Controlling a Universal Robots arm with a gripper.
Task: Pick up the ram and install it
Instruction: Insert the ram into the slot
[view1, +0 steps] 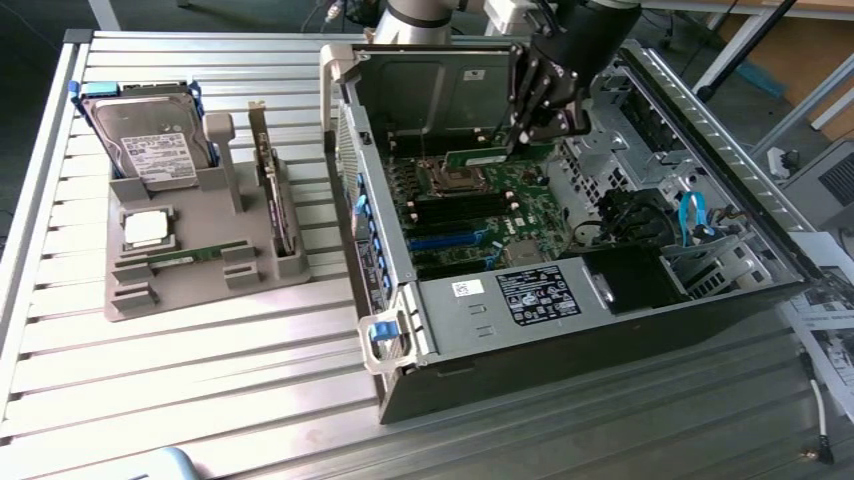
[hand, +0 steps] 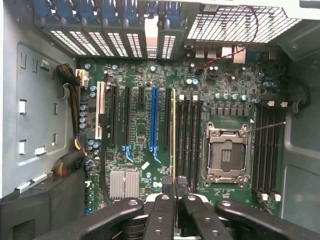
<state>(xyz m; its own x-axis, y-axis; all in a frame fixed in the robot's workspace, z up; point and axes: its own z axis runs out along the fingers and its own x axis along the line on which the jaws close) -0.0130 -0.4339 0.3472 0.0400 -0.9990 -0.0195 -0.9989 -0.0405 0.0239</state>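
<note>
1 ram (view1: 474, 155) gripped in pincer (view1: 521, 137) over mobo (view1: 467, 215), 2nd ram (view1: 180, 258) on tray (view1: 200, 288)

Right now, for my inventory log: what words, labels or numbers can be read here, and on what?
Hard drive label: too small to read.
Black label on the computer case: blurred, unreadable.
White sticker beside it: unreadable.
On the ram in the end effector: no legible print.
Motherboard markings: none legible.

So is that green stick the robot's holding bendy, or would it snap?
Probably stiff: the ram sticks straight out from the gripper without drooping. Likely light, as its edge looks card-thin. It might crack if forced, being a bare circuit board.
</note>
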